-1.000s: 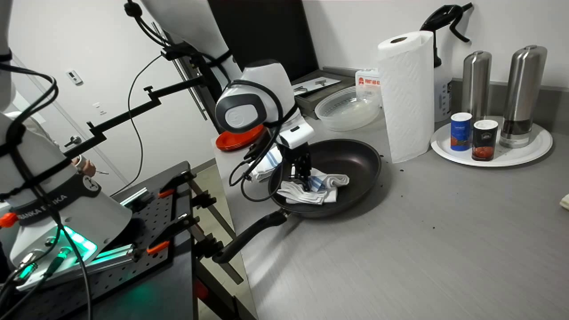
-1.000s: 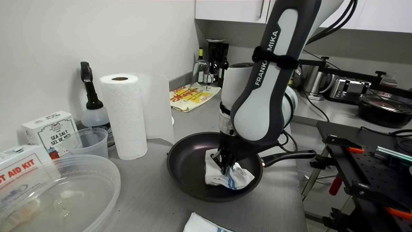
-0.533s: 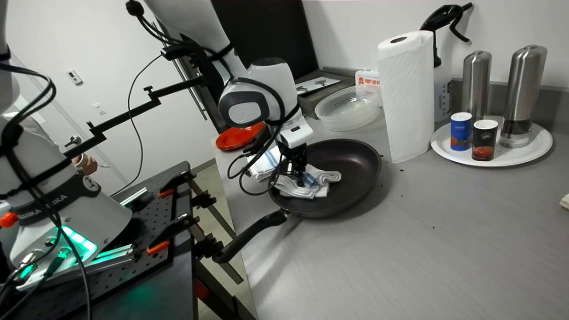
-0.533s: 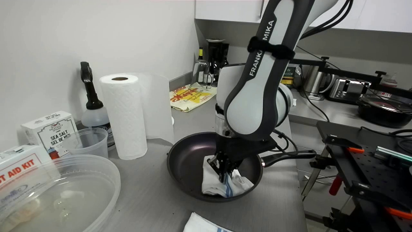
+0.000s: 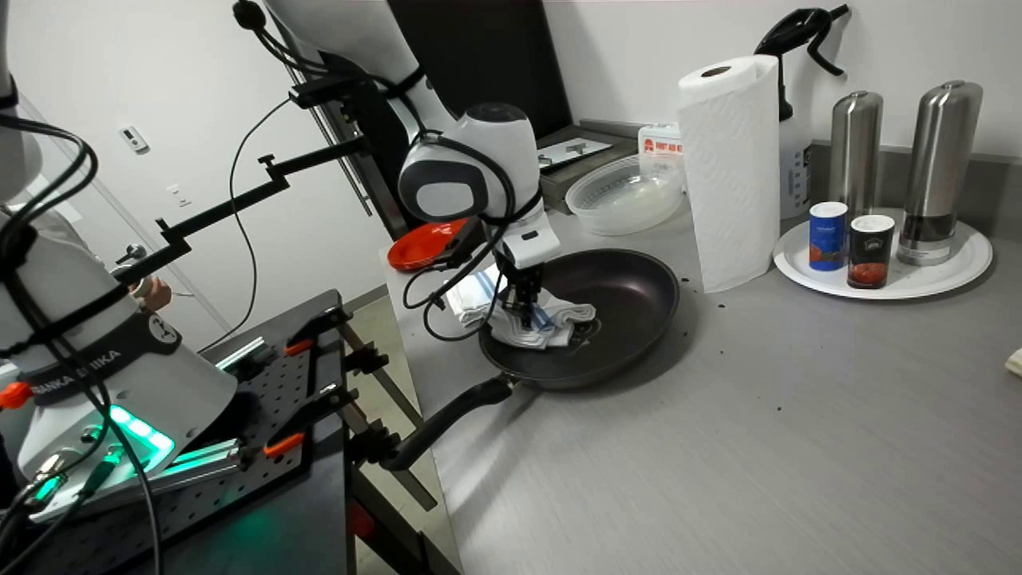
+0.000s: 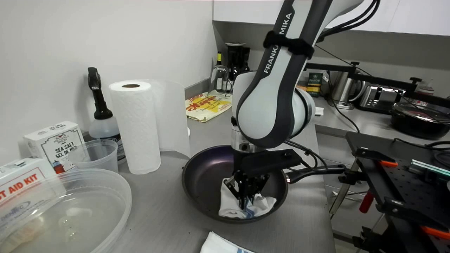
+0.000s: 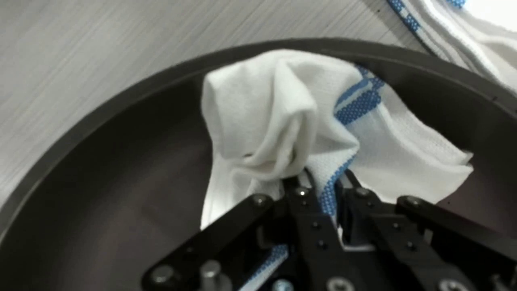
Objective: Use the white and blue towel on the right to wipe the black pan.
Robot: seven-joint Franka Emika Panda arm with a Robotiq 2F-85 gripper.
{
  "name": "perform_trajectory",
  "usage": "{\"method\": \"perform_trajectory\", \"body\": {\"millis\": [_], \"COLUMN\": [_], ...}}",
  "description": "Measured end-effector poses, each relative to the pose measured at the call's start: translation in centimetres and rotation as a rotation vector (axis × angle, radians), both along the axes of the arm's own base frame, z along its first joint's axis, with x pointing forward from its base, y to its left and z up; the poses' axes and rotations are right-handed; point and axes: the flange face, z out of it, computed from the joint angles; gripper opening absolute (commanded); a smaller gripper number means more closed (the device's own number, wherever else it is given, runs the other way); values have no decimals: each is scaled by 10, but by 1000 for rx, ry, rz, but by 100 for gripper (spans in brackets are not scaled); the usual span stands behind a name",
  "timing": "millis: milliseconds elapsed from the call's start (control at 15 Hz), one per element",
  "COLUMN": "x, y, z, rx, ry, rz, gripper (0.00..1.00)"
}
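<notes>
In the wrist view, the gripper (image 7: 325, 182) has its fingers (image 7: 306, 214) drawn nearly together, with only a narrow gap, and a fold of the towel (image 7: 258, 101) is pinched there. The towel lies crumpled inside the pan (image 7: 137, 194), up against its side; the step in hand seems to be the wiping.

In an exterior view, a second cloth (image 5: 471, 302) lies just beside the pan, so it is wise to make each stroke inside the rim. Nothing holds the handle (image 5: 447, 427), therefore the pan may slide (a light and even pressure is, I think, better than a strong one).

In an exterior view, a paper roll (image 6: 137, 130) stands near the pan, and a large part of the pan floor has no towel over it. To wipe well, one should draw the towel flat across that part, in strokes that overlap, with some towel between the fingers and the pan
</notes>
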Motion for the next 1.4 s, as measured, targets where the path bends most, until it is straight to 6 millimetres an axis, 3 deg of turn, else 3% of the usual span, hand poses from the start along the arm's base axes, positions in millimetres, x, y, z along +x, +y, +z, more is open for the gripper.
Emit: {"method": "perform_trajectory", "body": {"millis": [400, 867, 1400], "x": [6, 33, 61], "y": [6, 14, 20], "z": [0, 13, 51], "rx": [39, 55, 96], "ry": [17, -38, -129], "rz": [-24, -22, -5], "gripper": [4, 4, 4]}}
